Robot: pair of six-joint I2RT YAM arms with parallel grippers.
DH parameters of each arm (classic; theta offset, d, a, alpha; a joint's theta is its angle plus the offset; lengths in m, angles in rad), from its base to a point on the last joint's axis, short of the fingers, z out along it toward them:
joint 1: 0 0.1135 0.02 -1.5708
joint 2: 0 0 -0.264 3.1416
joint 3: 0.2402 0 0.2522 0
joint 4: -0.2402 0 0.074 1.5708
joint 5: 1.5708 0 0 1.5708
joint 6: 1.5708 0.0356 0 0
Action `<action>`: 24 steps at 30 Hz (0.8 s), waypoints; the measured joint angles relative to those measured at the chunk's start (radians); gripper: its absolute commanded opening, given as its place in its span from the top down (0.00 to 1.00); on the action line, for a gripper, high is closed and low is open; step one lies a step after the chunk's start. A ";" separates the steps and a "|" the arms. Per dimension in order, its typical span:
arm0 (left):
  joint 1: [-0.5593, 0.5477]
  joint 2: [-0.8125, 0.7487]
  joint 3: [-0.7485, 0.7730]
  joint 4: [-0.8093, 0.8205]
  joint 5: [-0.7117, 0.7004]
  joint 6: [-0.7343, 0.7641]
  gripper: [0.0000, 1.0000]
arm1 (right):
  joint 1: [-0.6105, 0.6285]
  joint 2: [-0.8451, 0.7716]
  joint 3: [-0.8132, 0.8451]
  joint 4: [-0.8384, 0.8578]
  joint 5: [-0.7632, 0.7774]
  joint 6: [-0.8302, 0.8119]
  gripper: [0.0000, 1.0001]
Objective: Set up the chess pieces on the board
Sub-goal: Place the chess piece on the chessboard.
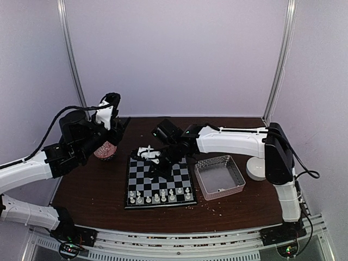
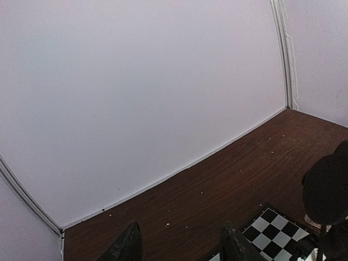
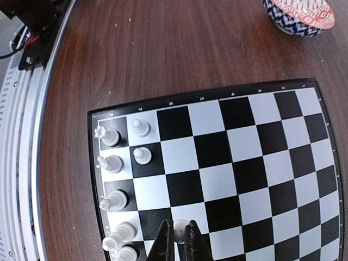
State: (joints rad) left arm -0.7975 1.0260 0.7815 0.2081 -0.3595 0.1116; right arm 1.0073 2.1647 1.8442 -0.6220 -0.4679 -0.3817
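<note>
Board (image 3: 244,142) checkered, white chess pieces (image 3: 142,155) along one edge — right fingers (image 3: 162,242) pinch one, left fingers (image 2: 128,248) apart.

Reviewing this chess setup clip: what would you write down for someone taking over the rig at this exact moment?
Left gripper: open, empty, off to the board's left.
Right gripper: shut on one white chess piece, low over the board.
Done: chess pieces stand in the two rows along the board's near edge; the second row has gaps.
Left: set down the held piece and fill the gaps. The tray right of the board looks nearly empty, with only a white speck too small to identify.
</note>
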 measured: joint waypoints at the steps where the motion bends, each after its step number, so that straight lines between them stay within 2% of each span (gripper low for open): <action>1: 0.000 0.000 -0.003 0.000 0.001 -0.002 0.51 | 0.010 0.012 0.002 -0.005 0.011 -0.008 1.00; 10: 0.000 0.000 -0.005 0.000 0.011 -0.009 0.51 | 0.056 0.026 -0.003 -0.040 0.078 -0.055 1.00; 24: 0.000 0.000 -0.007 0.000 0.020 -0.016 0.51 | 0.079 0.061 -0.005 -0.082 0.092 -0.092 1.00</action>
State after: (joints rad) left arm -0.7975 1.0256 0.7746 0.2081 -0.3397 0.0952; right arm 1.0859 2.2257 1.8389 -0.7036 -0.3763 -0.4736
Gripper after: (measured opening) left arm 0.492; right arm 0.027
